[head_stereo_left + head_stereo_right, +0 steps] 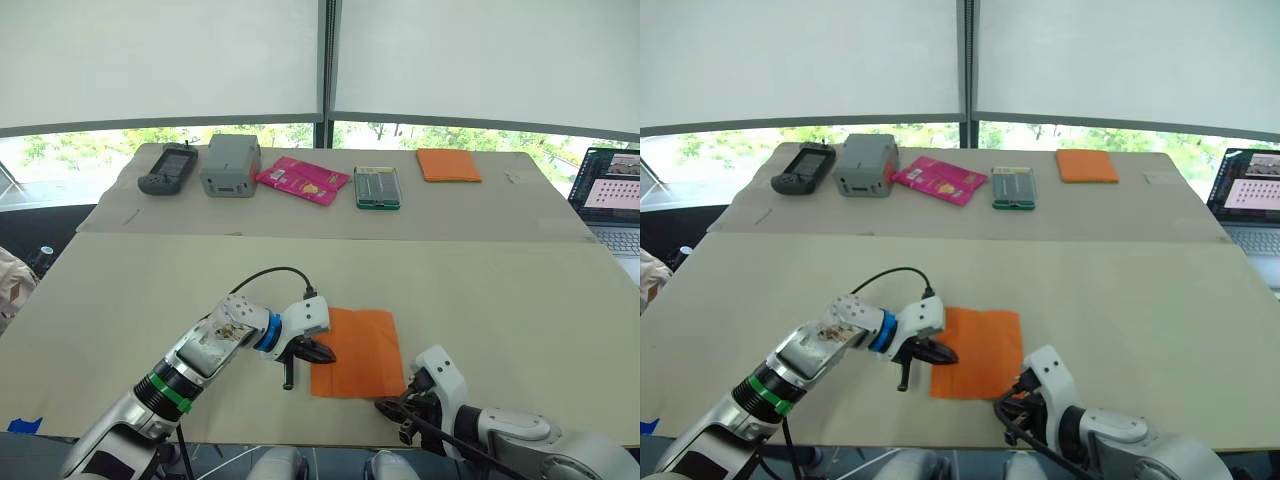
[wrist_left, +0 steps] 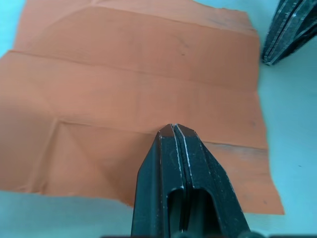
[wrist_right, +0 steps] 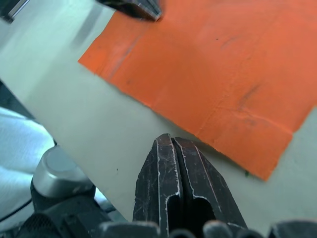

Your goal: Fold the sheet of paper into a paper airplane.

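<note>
The sheet of paper point(image 1: 362, 350) is a bright orange near-square lying flat and creased on the near table, close to its front edge. My left gripper point(image 1: 320, 351) is shut, and its tip rests over the sheet's left part; in the left wrist view the closed fingertips point(image 2: 173, 130) sit on top of the paper point(image 2: 133, 89), with nothing between them. My right gripper point(image 1: 387, 405) is shut too. It is low by the sheet's front right corner, and its tip point(image 3: 168, 140) is over bare table just off the paper's edge point(image 3: 223, 74).
On the far table stand a black handheld device point(image 1: 168, 168), a grey box point(image 1: 231, 165), a pink packet point(image 1: 303, 180), a green-edged case point(image 1: 377, 187) and an orange pad point(image 1: 448, 165). At the right edge is an open laptop point(image 1: 610, 195). The table's front edge point(image 1: 330, 438) runs just below the sheet.
</note>
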`<state>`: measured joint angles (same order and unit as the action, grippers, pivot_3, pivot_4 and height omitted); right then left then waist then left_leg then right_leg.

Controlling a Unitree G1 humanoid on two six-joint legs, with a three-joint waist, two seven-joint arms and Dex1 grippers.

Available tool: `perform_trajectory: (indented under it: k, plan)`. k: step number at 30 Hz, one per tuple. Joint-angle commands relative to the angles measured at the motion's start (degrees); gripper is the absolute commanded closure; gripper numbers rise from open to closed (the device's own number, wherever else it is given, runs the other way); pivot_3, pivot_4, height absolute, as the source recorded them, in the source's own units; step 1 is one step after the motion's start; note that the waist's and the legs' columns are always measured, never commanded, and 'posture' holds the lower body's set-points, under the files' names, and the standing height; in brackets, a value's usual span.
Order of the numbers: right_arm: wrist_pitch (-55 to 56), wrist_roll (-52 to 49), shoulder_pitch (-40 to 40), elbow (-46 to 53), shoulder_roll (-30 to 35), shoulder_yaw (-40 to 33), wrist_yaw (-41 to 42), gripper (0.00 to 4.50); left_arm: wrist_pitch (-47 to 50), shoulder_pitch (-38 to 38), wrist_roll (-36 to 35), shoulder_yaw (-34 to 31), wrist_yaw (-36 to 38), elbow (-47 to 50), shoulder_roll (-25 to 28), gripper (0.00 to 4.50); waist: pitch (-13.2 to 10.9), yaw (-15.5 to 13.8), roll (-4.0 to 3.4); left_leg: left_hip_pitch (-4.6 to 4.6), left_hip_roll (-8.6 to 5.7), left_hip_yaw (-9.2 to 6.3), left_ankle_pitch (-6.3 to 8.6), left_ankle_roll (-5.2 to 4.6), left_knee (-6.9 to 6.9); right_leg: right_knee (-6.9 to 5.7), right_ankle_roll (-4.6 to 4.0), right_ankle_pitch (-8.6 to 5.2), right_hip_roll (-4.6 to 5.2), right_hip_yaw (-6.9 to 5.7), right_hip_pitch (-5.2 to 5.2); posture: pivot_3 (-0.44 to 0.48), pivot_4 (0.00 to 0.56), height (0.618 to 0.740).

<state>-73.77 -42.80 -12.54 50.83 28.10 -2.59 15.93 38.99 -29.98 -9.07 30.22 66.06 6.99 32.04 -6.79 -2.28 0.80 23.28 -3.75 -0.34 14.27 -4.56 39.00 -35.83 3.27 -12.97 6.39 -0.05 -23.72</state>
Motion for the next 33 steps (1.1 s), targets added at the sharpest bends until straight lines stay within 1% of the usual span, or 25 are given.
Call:
perform_trajectory:
  k: [1,2,5,7,9,14,17,21,25,30,33]
  plan:
    - [5.72,3.01,-3.13,2.57,-0.48,-1.20,-1.60,4.45,0.79,0.48,1.43,4.04,2.35,-2.33,0.95,4.50,0.01,0.00,-0.02,-0.04,-0.01,0.00,0.02,-0.02,0.00,0.01,0.05,-0.08,0.01,0.01,0.07,0.000,0.150,0.740]
    - [6.78,3.83,-4.09,2.69,0.04,-1.04,-1.51,4.45,0.71,0.33,1.45,4.14,2.58,-2.48,0.94,4.50,0.01,0.05,-0.02,-0.06,-0.04,0.00,0.04,-0.05,0.00,0.01,0.13,-0.14,0.02,0.02,0.11,0.000,0.150,0.740]
    - [17.36,9.87,-9.24,1.86,0.18,0.44,-0.64,4.45,0.05,-0.39,1.68,4.68,3.58,-3.33,0.87,4.50,0.01,0.06,-0.02,-0.18,-0.08,-0.01,0.10,-0.07,0.00,0.01,0.24,-0.24,0.03,0.04,0.27,0.000,0.150,0.740]
    - [23.79,12.22,-11.43,0.79,-1.32,1.47,0.35,4.45,-0.44,-0.82,1.89,4.94,4.04,-3.97,0.74,4.50,0.01,0.15,-0.02,-0.31,-0.12,0.00,0.12,-0.08,-0.01,0.01,0.31,-0.32,0.04,0.04,0.39,0.000,0.150,0.740]
    - [29.33,14.95,-12.37,-0.22,-1.97,2.83,1.20,4.45,-0.86,-1.13,2.07,5.11,4.41,-4.50,0.65,4.50,0.01,0.21,-0.02,-0.45,-0.11,0.00,0.15,-0.07,-0.02,0.01,0.32,-0.39,0.04,0.05,0.52,0.000,0.150,0.740]
    - [41.04,19.76,-13.23,-4.18,-4.54,5.32,3.21,4.45,-1.66,-1.68,2.32,5.30,4.79,-5.46,0.38,4.50,0.01,0.19,-0.03,-0.47,-0.12,0.00,0.18,-0.09,-0.02,0.00,0.38,-0.47,0.05,0.06,0.52,0.000,0.150,0.740]
    - [46.63,22.82,-13.00,-6.53,-3.99,6.21,5.15,4.45,-1.75,-1.69,2.31,5.24,4.85,-5.58,0.37,4.50,0.01,0.18,-0.03,-0.47,-0.15,-0.01,0.19,-0.10,-0.02,-0.01,0.38,-0.48,0.06,0.07,0.52,0.000,0.150,0.740]
    - [50.56,24.54,-12.00,-7.83,-2.92,7.40,7.88,4.45,-1.65,-1.54,2.33,5.05,4.64,-5.52,0.40,4.50,0.00,0.19,-0.03,-0.48,-0.14,-0.02,0.19,-0.09,-0.02,-0.01,0.37,-0.49,0.06,0.07,0.52,0.000,0.150,0.740]
    - [50.88,22.24,-10.64,-8.90,-1.01,7.76,12.91,4.45,-1.07,-1.14,2.13,4.66,4.06,-5.06,0.46,4.50,0.00,0.19,-0.03,-0.48,-0.14,-0.02,0.20,-0.09,-0.02,-0.01,0.37,-0.49,0.06,0.07,0.52,0.000,0.150,0.740]
    - [50.27,20.57,-5.10,-12.44,3.23,9.30,20.74,4.45,0.44,-0.01,1.68,3.63,2.91,-3.38,1.05,4.50,0.00,0.19,-0.03,-0.48,-0.13,-0.02,0.20,-0.10,-0.02,0.01,0.36,-0.50,0.07,0.10,0.55,0.000,0.150,0.740]
    - [49.89,20.47,-2.31,-14.18,5.33,10.46,24.08,4.45,1.35,0.87,1.42,2.83,2.40,-1.98,1.85,4.50,0.00,0.21,-0.02,-0.48,-0.12,-0.02,0.21,-0.10,-0.03,0.01,0.32,-0.52,0.07,0.10,0.54,0.000,0.150,0.740]
